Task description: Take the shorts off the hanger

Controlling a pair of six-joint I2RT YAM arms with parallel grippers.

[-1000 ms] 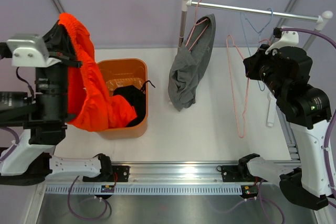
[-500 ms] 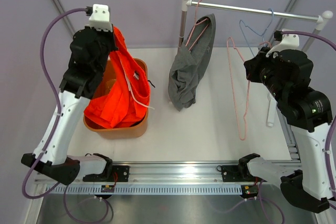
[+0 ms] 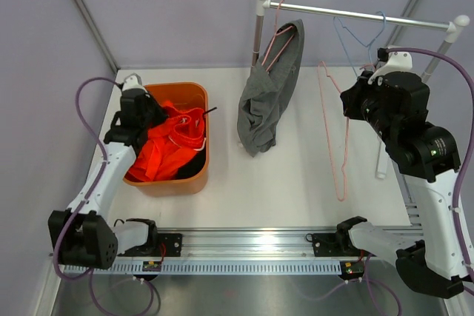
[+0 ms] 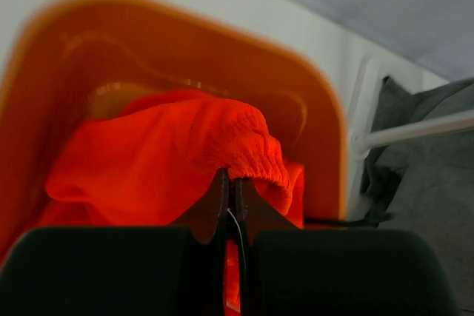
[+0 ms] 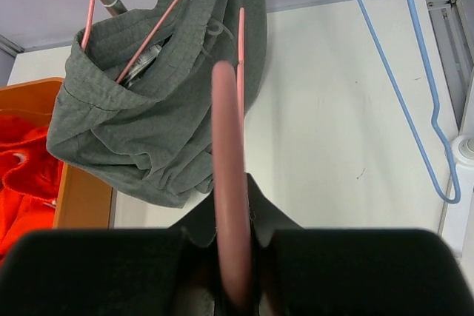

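An orange bin stands at the left of a white table, its rim well apart from the silver clothes rail that runs across the upper right of the overhead view between two white-capped uprights, the left post rising just right of centre. A thin blue hanger hooks over the right part of that rail and hangs empty. Along the bottom edge a ribbed aluminium track spans the table's width, and pale lilac walls close off the back and sides.
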